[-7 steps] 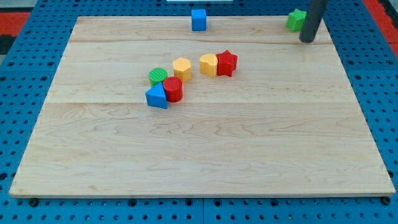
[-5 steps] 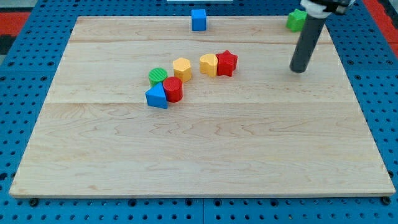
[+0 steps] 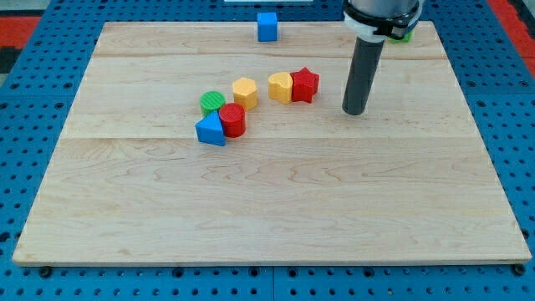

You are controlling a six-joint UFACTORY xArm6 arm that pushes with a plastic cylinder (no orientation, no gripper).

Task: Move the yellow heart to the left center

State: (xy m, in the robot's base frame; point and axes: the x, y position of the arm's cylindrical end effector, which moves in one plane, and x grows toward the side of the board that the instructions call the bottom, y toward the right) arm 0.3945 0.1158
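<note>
The yellow heart (image 3: 280,86) lies above the board's middle, touching the red star (image 3: 305,84) on its right. My tip (image 3: 354,111) rests on the board to the right of the red star, a short gap away and slightly lower. The rod rises from it toward the view's top.
A yellow hexagon (image 3: 245,91), a green cylinder (image 3: 212,102), a red cylinder (image 3: 232,120) and a blue triangle (image 3: 210,130) cluster left of the heart. A blue cube (image 3: 267,26) sits at the top edge. A green block (image 3: 407,35) at the top right is mostly hidden by the arm.
My tip has moved from the top right corner down and left toward the red star. No block has moved.
</note>
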